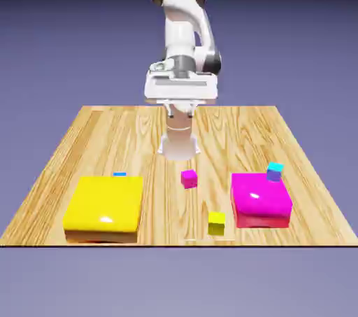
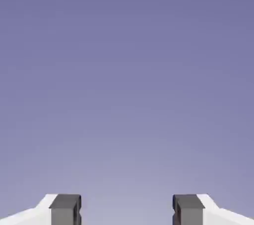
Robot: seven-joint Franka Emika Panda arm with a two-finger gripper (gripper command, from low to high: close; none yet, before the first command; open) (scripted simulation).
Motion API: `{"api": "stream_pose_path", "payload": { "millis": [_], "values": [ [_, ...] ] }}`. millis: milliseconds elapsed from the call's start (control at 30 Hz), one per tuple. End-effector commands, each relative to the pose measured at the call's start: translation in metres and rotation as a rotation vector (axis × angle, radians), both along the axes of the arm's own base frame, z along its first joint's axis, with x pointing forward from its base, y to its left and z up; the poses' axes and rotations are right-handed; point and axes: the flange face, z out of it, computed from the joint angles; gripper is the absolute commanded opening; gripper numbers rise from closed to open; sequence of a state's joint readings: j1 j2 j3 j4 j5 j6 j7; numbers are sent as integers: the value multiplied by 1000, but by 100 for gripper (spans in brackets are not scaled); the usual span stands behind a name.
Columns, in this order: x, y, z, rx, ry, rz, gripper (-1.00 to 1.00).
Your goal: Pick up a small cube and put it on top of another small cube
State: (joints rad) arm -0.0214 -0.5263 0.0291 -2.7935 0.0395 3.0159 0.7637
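Yellow small cube (image 1: 217, 222), one face toward the camera (no long axis), pincer (image 2: 127, 210) spread wide

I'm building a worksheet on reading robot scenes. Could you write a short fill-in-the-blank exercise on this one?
The large flat block on the exterior view's left is ____. The tiny yellow cube is nearer the camera than the tiny ____ cube. A tiny cyan-topped cube shows at the large ____ block's far edge. The gripper stands ____, with nothing between its fingertips.

Missing words: yellow; magenta; magenta; open.
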Motion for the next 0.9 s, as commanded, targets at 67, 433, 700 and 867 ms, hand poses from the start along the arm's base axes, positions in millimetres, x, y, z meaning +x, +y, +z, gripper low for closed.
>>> {"api": "stream_pose_path", "payload": {
  "millis": [67,433,700,867],
  "values": [
    [18,-11,-33,86,119,-125,0],
    [53,-40,-170,493,546,-592,0],
    [56,-36,-260,885,861,-921,0],
    [59,-21,-300,1176,1065,-1101,0]
  ]
}}
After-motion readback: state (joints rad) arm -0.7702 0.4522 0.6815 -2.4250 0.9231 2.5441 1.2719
